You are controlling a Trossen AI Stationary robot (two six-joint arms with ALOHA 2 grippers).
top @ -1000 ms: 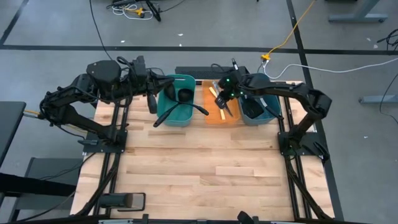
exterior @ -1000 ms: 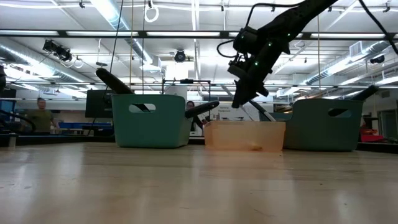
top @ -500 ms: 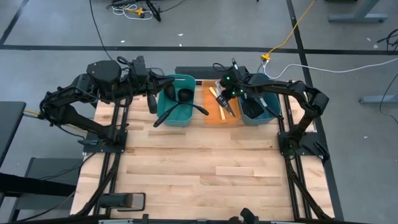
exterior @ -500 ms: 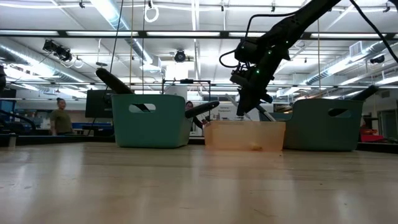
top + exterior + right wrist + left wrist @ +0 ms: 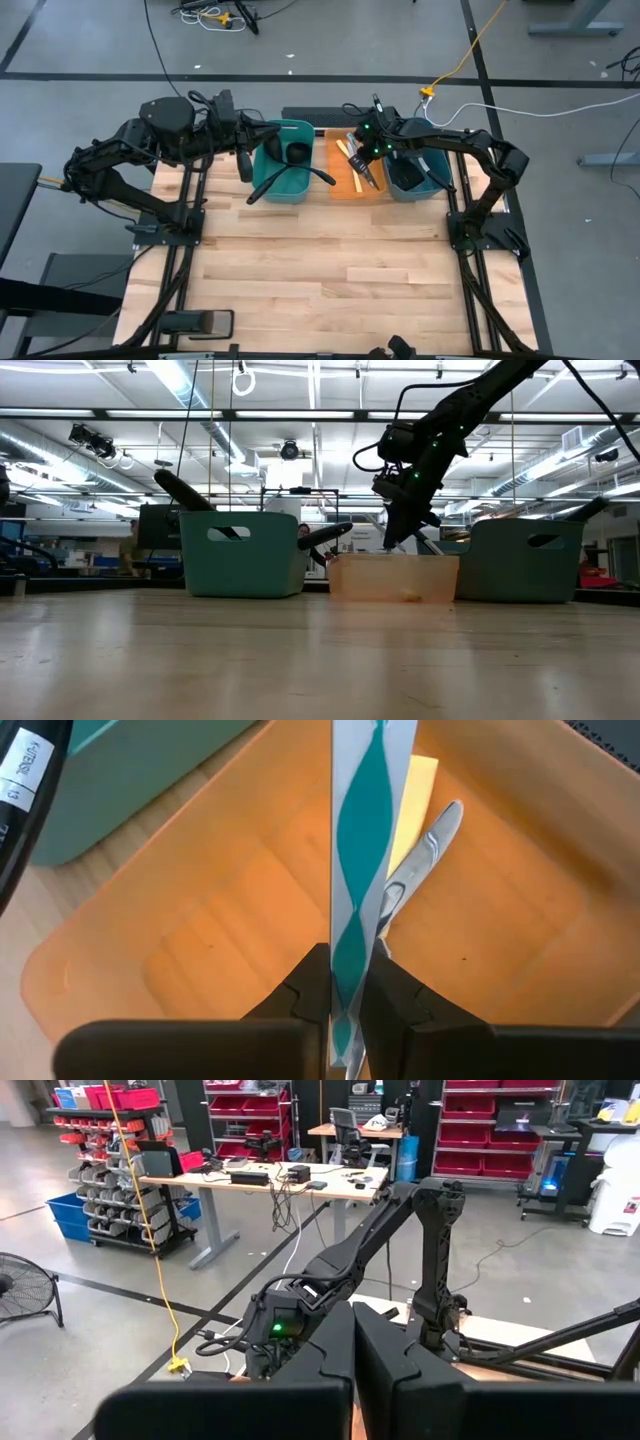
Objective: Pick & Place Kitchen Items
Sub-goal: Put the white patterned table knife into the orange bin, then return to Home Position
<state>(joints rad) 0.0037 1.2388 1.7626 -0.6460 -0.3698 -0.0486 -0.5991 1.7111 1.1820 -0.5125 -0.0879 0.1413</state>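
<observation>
My right gripper (image 5: pixel 366 168) hangs over the orange tray (image 5: pixel 345 185), shut on a slim flat knife (image 5: pixel 352 860) with a white and teal swirl. Its free end points up, away from the tray. A pale yellow stick and a silver knife lie on the tray floor below. The left teal bin (image 5: pixel 290 185) holds a black ladle (image 5: pixel 297 153) and black utensils whose handles (image 5: pixel 262 186) lean out over its rim. My left gripper (image 5: pixel 243 165) waits shut beside that bin's left wall, touching nothing. My right gripper pinches the striped knife between its two fingers (image 5: pixel 305 988) on its flat faces, at its lower end. The fingers come from above, slanting down, and lie along the knife. It is lifted clear and points up from the fingers.
The right teal bin (image 5: pixel 415 180) stands right of the tray with dark utensils inside. All three containers line the table's far edge. Bare wooden tabletop (image 5: pixel 320 260) stretches toward the near edge. In the low view a black handle (image 5: pixel 325 536) juts from the left bin toward the tray.
My right gripper has moved down toward the orange tray with the striped knife still in its fingers, bringing the knife's held end close to the tray. The left arm has kept still.
</observation>
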